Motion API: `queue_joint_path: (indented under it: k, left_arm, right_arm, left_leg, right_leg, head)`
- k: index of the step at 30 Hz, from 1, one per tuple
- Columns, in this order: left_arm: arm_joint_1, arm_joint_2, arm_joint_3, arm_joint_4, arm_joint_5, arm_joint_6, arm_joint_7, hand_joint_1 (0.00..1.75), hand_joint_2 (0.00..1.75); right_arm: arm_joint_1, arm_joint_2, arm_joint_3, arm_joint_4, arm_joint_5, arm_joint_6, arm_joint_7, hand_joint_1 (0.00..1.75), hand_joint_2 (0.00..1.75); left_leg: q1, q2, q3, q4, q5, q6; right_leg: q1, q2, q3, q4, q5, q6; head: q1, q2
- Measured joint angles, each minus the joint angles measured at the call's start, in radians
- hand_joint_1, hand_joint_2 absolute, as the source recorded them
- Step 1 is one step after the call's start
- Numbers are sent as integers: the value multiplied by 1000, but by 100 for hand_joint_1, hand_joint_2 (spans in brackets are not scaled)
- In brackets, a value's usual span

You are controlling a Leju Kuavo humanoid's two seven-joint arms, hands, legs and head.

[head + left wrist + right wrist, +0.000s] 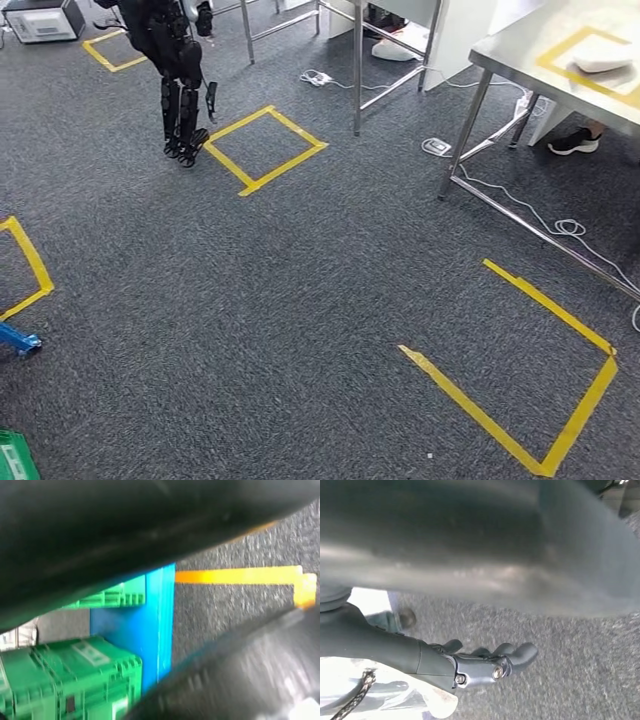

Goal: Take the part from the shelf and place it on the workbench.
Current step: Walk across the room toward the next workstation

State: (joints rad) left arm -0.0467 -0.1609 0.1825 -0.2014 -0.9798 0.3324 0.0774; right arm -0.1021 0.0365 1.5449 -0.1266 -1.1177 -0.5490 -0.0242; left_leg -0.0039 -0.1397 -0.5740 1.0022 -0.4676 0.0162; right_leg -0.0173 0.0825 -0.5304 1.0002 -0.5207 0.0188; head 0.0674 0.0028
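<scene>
While your right hand [482,666] hangs low over the carpet [561,680], read it first: its fingers [516,652] lie loosely curled, and a pale, filmy thing [399,695] with a braided cord [356,692] sits tight against the underside of the hand. I take that for the wrapping and cable of your own arm, not the part, and the fingers hold nothing. The left hand [241,675] is a dark blur beside the blue shelf post [158,625] and the green crates [75,680]; whether it is wide or closed, you cannot tell.

The step in hand looks like the turn left toward the shelf, with the shelf low at your left side and the bench [528,50] up at the right of the head view. A white thing [604,55] lies inside the tape frame [562,62] on its top; whether it is another part I cannot say.

To do this well:
- Keep the right arm quiet while you turn, so the filmy wrapping does not swing or slip.
- Square up on the floor tape [528,370] in front of the bench before you lift.
- Mind the cable [543,222] near the bench leg [464,130], and the shoe [577,142] of a person under it.
- Stay well apart from the other robot [177,80].
- Set down inside the frame, beside the white thing.
</scene>
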Motion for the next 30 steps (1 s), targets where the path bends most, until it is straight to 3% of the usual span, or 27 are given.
queue_joint_path:
  k: [1,3,5,7,8,9,10,12,14,16,18,20,22,23,24,25,27,29,30]
  left_arm:
    - [1,-3,1,0,-2,1,3,0,0]
    - [2,-7,2,0,-5,4,10,0,0]
    - [0,-10,5,0,-7,9,14,0,0]
    - [0,-11,7,0,-8,11,15,0,0]
    - [1,-11,8,0,-8,10,15,0,0]
    - [3,-11,8,0,-9,7,15,0,0]
    - [4,-11,9,0,-9,5,15,0,0]
    - [2,-12,10,0,-11,-1,15,0,0]
    - [0,-14,10,0,-12,-6,14,0,0]
    - [2,-15,12,0,-13,-10,14,0,0]
    - [3,-14,13,0,-13,-13,14,0,0]
    - [1,-15,14,0,-12,-16,14,0,0]
    - [0,-16,14,0,-11,-19,14,0,0]
    - [1,-17,15,0,-11,-20,14,0,0]
    - [1,-16,15,0,-10,-21,14,0,0]
    - [2,-17,15,0,-10,-20,14,0,0]
    - [1,-18,15,0,-9,-20,14,0,0]
    - [0,-18,15,0,-7,-20,14,0,0]
    - [0,-19,15,0,-6,-21,14,0,0]
  right_arm:
    - [0,-1,0,0,-1,1,0,0,0]
    - [1,-4,0,0,-4,2,0,0,0]
    - [4,-6,0,1,-4,4,-1,0,0]
    - [8,-6,0,1,-4,4,2,0,0]
    - [9,-6,0,1,-5,4,3,0,0]
    - [9,-6,0,1,-5,3,5,0,0]
    - [9,-6,0,1,-5,3,7,0,0]
    - [8,-7,0,1,-5,3,10,0,0]
    - [7,-8,0,2,-5,3,12,0,0]
    - [3,-8,0,2,-4,3,12,0,0]
    - [0,-8,0,2,-3,3,13,0,0]
    - [2,-8,1,2,-2,5,15,0,0]
    - [7,-8,2,2,-2,7,17,0,0]
    - [9,-8,2,2,-2,7,17,0,0]
    - [10,-8,3,2,-2,7,18,0,0]
    - [10,-8,4,2,-2,7,18,0,0]
    - [10,-10,6,2,-2,7,18,0,0]
    - [10,-11,7,2,-1,7,18,0,0]
    - [9,-11,7,2,0,8,18,0,0]
  left_leg:
    - [1,-3,-3,2,0,-6]
    - [0,37,-21,39,-25,-17]
    - [2,101,-73,151,-86,-27]
    - [9,125,-128,265,-128,-37]
    - [12,129,-135,279,-124,-41]
    - [16,135,-122,254,-101,-43]
    - [18,145,-91,194,-66,-45]
    - [17,187,-22,62,-16,-41]
    - [10,207,5,7,-9,-28]
    - [7,185,5,3,-11,-13]
    - [8,164,9,-2,-7,1]
    - [8,141,11,-5,-5,11]
    - [5,113,11,-4,-6,15]
    - [3,98,12,-4,-7,16]
    - [2,82,13,-4,-8,16]
    - [2,66,15,-3,-9,15]
    - [1,38,17,0,-12,10]
    - [4,13,11,4,-13,-1]
    - [6,1,7,4,-11,-8]
  right_leg:
    - [-1,-13,5,-4,3,-5]
    - [-3,-42,14,-15,8,-15]
    - [-2,-74,19,-20,8,-22]
    - [0,-108,22,-20,3,-23]
    - [0,-124,23,-20,1,-23]
    - [0,-138,26,-19,-2,-21]
    - [0,-152,30,-19,-5,-19]
    - [3,-175,36,-18,-14,-10]
    - [8,-194,39,-18,-24,3]
    - [5,-208,50,-20,-31,15]
    - [0,-174,45,10,-56,24]
    - [-2,-112,-11,125,-116,26]
    - [-1,-87,-86,259,-161,23]
    - [-1,-85,-107,284,-156,21]
    - [-1,-82,-109,268,-128,18]
    - [-1,-74,-94,214,-86,15]
    - [-3,-27,-44,79,-14,9]
    - [-4,11,-15,15,3,6]
    - [-3,13,-10,10,1,4]
  head:
    - [0,0]
    - [-4,0]
    - [-9,0]
    - [-9,0]
    - [-10,0]
    - [-10,0]
    - [-10,0]
    - [-10,0]
    - [-7,0]
    - [-6,0]
    - [-3,0]
    - [1,0]
    - [2,0]
    - [2,0]
    - [2,0]
    - [2,0]
    - [1,0]
    - [1,0]
    - [2,0]
